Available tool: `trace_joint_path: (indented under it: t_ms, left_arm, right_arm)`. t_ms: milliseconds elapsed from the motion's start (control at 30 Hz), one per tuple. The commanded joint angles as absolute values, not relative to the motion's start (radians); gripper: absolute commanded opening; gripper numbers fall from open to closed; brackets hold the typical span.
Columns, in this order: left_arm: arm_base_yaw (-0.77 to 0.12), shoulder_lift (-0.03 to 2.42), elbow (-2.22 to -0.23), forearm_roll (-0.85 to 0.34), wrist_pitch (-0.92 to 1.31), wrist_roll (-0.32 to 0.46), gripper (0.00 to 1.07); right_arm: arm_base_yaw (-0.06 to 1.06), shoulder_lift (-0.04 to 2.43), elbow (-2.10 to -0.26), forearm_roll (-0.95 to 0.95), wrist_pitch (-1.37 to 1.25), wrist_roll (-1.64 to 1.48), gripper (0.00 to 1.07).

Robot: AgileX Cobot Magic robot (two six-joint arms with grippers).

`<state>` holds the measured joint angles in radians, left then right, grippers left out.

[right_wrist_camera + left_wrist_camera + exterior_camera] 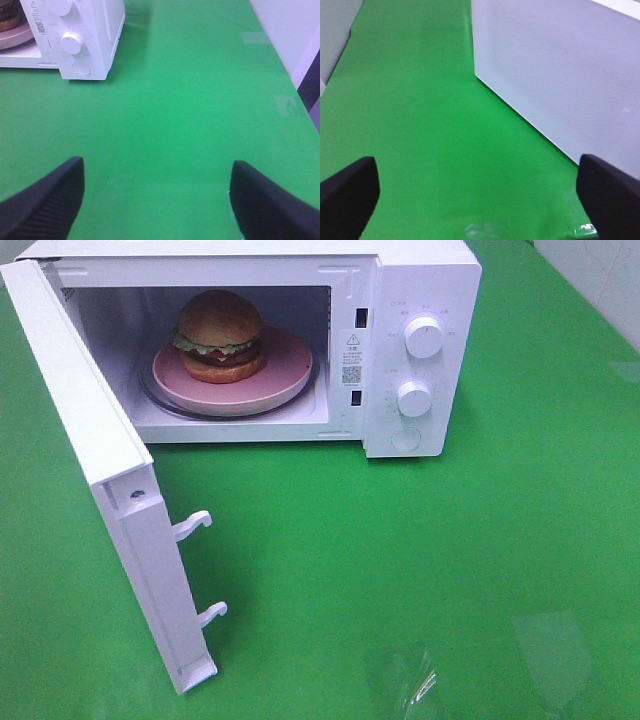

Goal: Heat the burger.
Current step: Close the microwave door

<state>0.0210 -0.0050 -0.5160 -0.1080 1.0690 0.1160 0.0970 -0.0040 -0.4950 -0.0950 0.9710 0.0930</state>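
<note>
The burger (219, 332) sits on a pink plate (285, 371) inside the white microwave (425, 280), whose door (105, 465) stands swung wide open toward the front left. Neither gripper shows in the exterior high view. In the left wrist view my left gripper (479, 195) is open and empty above the green surface, with the outer face of the microwave door (560, 65) beside it. My right gripper (156, 200) is open and empty too, well away from the microwave's control panel (75, 40). A sliver of the burger (9, 16) and plate (15, 36) shows in the right wrist view.
Two white knobs (424, 337) (414, 398) and a round button (405, 439) sit on the microwave's right panel. Two latch hooks (192, 525) stick out of the door's edge. Green cloth (420, 560) covers the table. A table edge (280, 55) runs along the right.
</note>
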Motion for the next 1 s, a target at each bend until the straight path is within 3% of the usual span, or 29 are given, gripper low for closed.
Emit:
trace_joint_path:
  t_ms: [33,867,1000]
  left_arm:
    - [0.022,-0.021,-0.516,-0.113,1.07,0.112,1.0]
    - [0.022,-0.003,-0.529,-0.114,1.061,0.104,1.0]
    - [0.022,0.043,-0.564,-0.113,0.979,0.086,0.94]
  right_arm:
    - [0.092,-0.031,-0.492,-0.093,0.963,0.081,0.76]
    - [0.092,-0.031,-0.492,-0.093,0.962,0.081,0.76]
    - [0.092,-0.031,-0.492,-0.093,0.962,0.081,0.76]
